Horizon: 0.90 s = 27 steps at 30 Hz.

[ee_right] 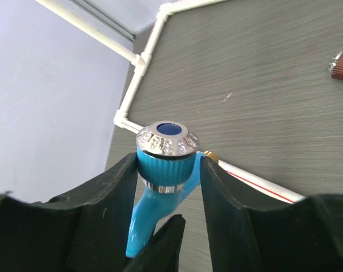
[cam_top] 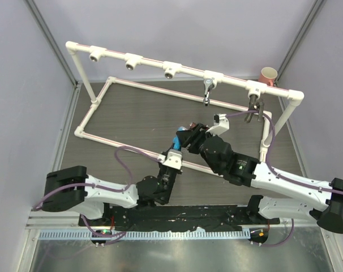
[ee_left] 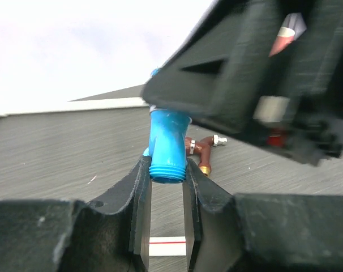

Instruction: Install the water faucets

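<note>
Both arms are meeting over mid-table [cam_top: 132, 113], with the blue faucet [ee_left: 168, 141] up off the surface between them. Right gripper [ee_right: 167, 164] is opening around the faucet's chrome-capped knob, with its fingers [ee_right: 112, 192] on both sides. Left gripper [ee_left: 167, 173] is clamping the threaded end, and the thread rim is sitting right at its fingertips [ee_left: 140, 187], looking like contact on both sides. Copper faucet [ee_left: 198, 148] is lying on the table just behind the blue one. Silver faucet [cam_top: 208, 90] is hanging from a socket on the white rail [cam_top: 150, 61] at the far side. Grey faucet [cam_top: 254, 106] is hanging from the next socket to its right. Three sockets [cam_top: 131, 64] further left are showing bare openings.
</note>
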Available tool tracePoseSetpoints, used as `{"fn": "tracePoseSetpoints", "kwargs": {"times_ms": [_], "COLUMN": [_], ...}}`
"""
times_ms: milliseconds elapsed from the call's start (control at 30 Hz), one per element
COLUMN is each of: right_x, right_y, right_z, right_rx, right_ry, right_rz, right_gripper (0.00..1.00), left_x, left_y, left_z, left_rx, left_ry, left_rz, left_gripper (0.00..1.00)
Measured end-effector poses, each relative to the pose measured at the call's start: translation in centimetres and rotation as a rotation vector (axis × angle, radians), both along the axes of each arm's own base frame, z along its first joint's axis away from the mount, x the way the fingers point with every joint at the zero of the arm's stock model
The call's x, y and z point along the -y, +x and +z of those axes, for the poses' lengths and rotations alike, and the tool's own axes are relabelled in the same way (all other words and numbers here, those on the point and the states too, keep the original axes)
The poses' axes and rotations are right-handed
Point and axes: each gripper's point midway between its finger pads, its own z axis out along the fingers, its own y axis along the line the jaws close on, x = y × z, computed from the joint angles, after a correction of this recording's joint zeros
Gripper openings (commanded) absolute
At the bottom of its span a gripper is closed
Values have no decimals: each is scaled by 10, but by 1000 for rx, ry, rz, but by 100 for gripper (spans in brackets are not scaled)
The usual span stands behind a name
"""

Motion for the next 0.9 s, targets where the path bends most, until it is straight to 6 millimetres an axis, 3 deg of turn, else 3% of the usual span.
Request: {"fn": "tracePoseSetpoints", "kwargs": {"times_ms": [100,200,500,700,900], "right_x": [3,10,16,3,-9], "right_y": [-2,-6,-24,-38,-51], "right_z": [13,25,28,14,17], "right_rx": [39,93,291,488,673], "right_ry": [29,53,-13,-210,-360], "right_rz": [12,29,164,345,491], "right_gripper": [77,83,85,84,82], "left_x": [-13,-36,-84,-106,-99], "left_y": [3,11,14,8,-1], "left_z": [3,4,12,45,52], "left_rx": [-22,-55,-98,-93,-135], "left_ry": [-77,-164,-358,-542,-620], "left_rz": [-4,16,-15,-99,-220], "left_gripper": [0,0,0,0,0]}}
